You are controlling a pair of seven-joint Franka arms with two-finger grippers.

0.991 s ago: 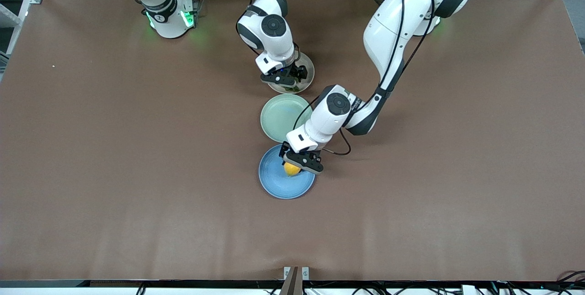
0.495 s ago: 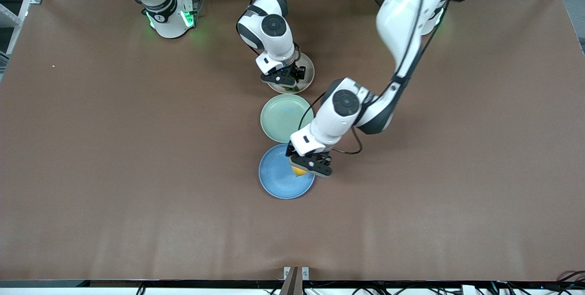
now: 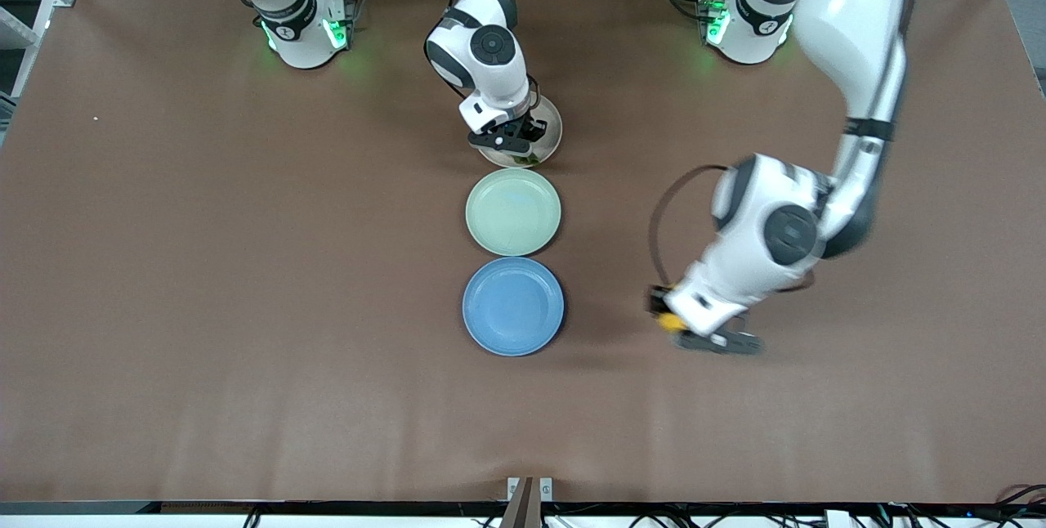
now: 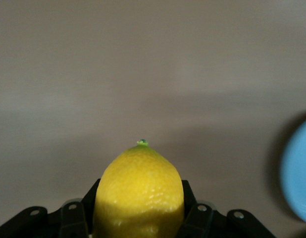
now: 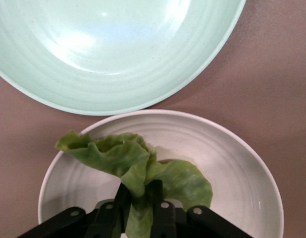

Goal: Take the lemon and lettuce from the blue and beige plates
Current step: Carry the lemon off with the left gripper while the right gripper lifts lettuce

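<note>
My left gripper (image 3: 682, 328) is shut on the yellow lemon (image 3: 671, 321) and holds it over bare table toward the left arm's end, away from the blue plate (image 3: 513, 306). In the left wrist view the lemon (image 4: 138, 193) fills the space between the fingers, and the blue plate's edge (image 4: 297, 173) shows at the side. My right gripper (image 3: 513, 145) is over the beige plate (image 3: 550, 129) and is closing on the green lettuce leaf (image 5: 138, 171), which lies in the plate (image 5: 232, 163).
A pale green plate (image 3: 513, 211) lies between the beige and blue plates; it also shows in the right wrist view (image 5: 113, 49). The brown table (image 3: 245, 307) spreads wide on both sides of the plates.
My left gripper has lifted the lemon off the blue plate and carried it toward the left arm's end of the table. The right gripper has stayed at the beige plate.
</note>
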